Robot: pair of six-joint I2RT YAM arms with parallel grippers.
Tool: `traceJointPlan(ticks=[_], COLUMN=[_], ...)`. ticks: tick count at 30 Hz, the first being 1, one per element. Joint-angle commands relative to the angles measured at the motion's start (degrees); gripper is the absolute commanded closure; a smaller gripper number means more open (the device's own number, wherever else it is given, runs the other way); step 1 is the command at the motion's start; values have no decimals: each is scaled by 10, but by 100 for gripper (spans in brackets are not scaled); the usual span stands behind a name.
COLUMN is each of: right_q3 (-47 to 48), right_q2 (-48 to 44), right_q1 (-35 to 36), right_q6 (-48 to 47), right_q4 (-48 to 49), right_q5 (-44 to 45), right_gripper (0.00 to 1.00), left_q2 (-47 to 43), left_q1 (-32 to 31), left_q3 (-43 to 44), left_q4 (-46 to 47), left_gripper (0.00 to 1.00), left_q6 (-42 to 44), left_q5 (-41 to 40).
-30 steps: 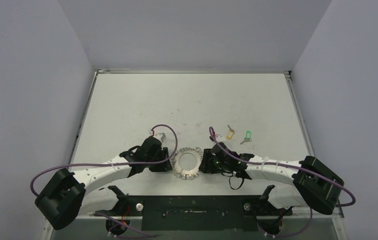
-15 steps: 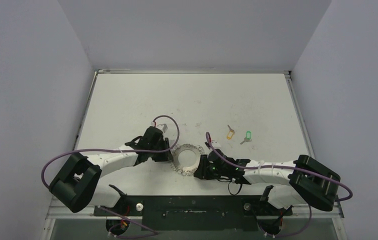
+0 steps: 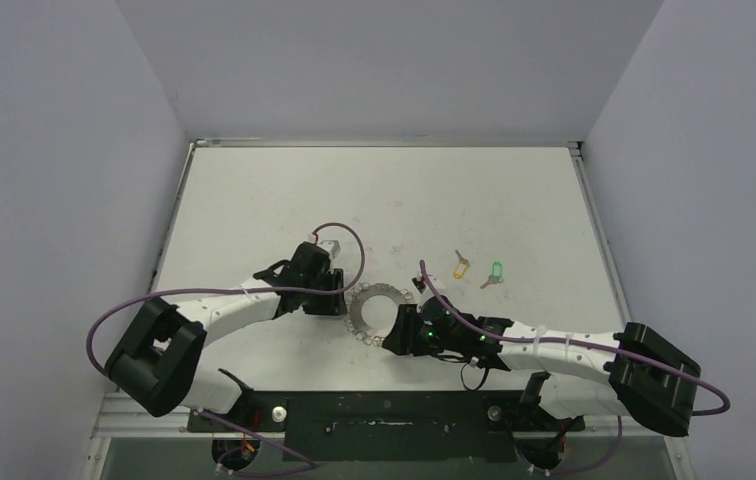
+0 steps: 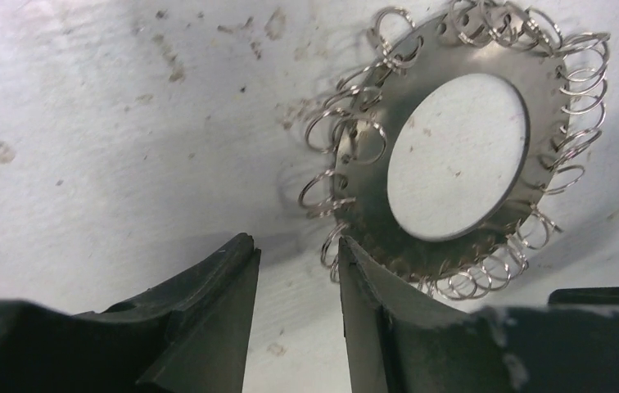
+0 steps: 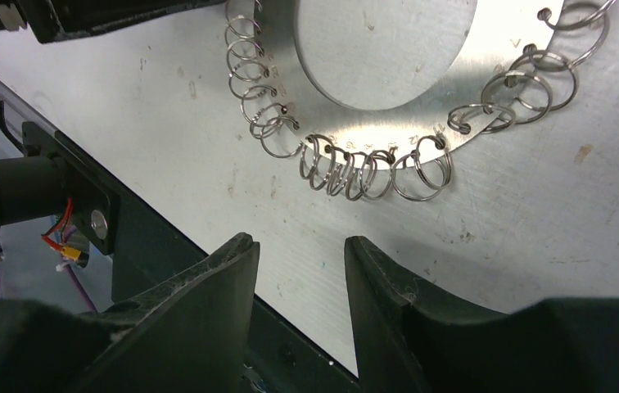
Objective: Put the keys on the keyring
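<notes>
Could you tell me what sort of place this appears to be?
Likely a robot test cell: a scuffed white table enclosed by plain grey walls, with white-and-black robot arms bolted at its near edge.

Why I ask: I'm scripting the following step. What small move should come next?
Probably shift the left hand so the rim of the keyring sits between its open fingers. The ring lies flat, unheld; the right hand is open, empty; the yellow key and green key lie off it.
</notes>
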Motion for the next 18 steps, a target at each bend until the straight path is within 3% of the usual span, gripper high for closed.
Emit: traceJointPlan(ticks=[1,9,18], right_q3=[44,60,58], right_q2=[-34,-20,-18], right_q1=[1,-7,-10], right_q6=[-35,-47,-46], right_q4=[-57,-65,-65], right_q5=[40,37,39], right_gripper=[56,56,56], left_q2=[-73,-148,-121], left_q1=[-14,-89,-141], left_q3=[11,1,9], left_q4=[-80,-103,-72], left_gripper=[61,64,71], left_q6=[17,-35,-63], left_q5=[-36,-53,-50])
